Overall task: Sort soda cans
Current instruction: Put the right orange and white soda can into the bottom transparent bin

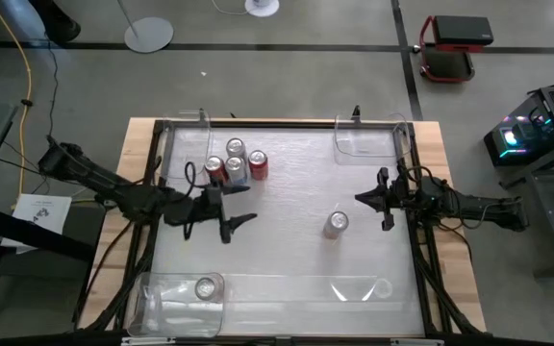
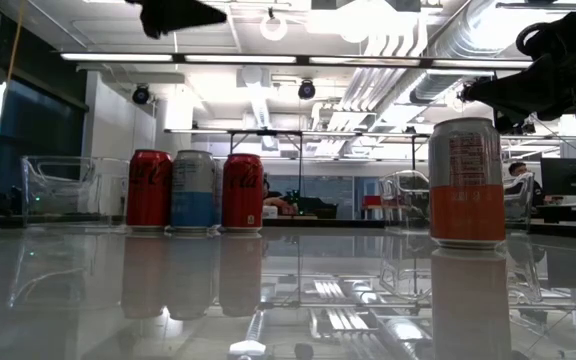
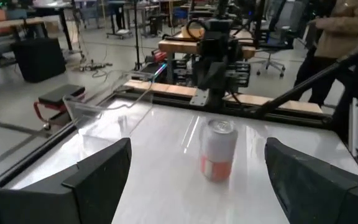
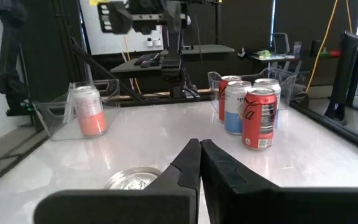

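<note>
Four cans, red and silver-blue, stand upright in a cluster (image 1: 236,163) toward the table's far left, also visible in the low view (image 2: 194,190). A lone silver can with an orange lower band (image 1: 335,224) stands right of centre. Another such can (image 1: 205,287) stands in the near-left clear bin. My left gripper (image 1: 250,204) is open above the table just near of the cluster, and its fingers point toward the lone can (image 3: 219,149). My right gripper (image 1: 358,199) is shut, raised just beyond and to the right of the lone can, whose top (image 4: 132,179) shows below its fingers.
Clear plastic bins sit at the corners: far right (image 1: 368,139), near left (image 1: 176,300), and one at the far left (image 1: 186,125). A raised frame (image 1: 421,259) edges the table. Open tabletop lies between the two grippers.
</note>
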`<action>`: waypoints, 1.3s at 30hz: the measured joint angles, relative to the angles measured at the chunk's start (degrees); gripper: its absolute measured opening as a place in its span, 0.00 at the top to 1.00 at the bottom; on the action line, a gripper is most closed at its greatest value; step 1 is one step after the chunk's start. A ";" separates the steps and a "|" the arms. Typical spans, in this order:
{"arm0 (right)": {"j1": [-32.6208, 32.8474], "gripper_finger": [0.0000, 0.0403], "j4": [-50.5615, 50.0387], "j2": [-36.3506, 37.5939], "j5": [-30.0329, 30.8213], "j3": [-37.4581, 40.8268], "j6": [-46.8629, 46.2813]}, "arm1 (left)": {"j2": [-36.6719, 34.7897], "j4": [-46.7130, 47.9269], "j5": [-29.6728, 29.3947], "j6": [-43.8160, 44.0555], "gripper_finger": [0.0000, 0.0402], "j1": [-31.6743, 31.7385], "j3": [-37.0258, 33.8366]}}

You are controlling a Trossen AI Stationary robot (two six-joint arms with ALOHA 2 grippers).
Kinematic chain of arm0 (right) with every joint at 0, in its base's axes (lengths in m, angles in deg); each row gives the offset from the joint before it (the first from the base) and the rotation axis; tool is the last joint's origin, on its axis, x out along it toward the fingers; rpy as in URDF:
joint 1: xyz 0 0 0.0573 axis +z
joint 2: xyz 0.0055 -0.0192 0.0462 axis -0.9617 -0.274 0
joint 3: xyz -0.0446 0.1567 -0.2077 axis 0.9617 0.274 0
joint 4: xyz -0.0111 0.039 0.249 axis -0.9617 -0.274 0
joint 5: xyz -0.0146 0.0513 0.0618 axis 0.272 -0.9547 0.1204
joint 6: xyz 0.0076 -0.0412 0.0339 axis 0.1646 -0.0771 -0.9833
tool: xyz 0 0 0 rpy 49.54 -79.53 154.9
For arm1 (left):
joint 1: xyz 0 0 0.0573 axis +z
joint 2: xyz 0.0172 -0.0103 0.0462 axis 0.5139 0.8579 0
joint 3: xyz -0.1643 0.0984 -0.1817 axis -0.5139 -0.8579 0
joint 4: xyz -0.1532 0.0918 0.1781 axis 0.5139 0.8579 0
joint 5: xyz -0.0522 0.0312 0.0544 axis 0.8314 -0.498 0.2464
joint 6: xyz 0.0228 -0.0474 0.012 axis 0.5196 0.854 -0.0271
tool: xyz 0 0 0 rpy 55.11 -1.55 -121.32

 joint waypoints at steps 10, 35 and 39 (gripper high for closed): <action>-0.02 0.99 16.20 -0.14 -1.09 0.00 -17.14 | -0.06 -2.54 0.64 2.53 0.14 1.77 -0.13; -0.03 0.30 -36.97 -38.98 7.42 -45.68 -2.76 | -5.75 13.50 -0.38 5.69 0.14 -0.05 -0.11; -0.02 0.25 -37.37 -45.92 2.84 -46.99 -0.70 | -5.28 14.14 -0.36 5.75 0.14 -0.85 -0.11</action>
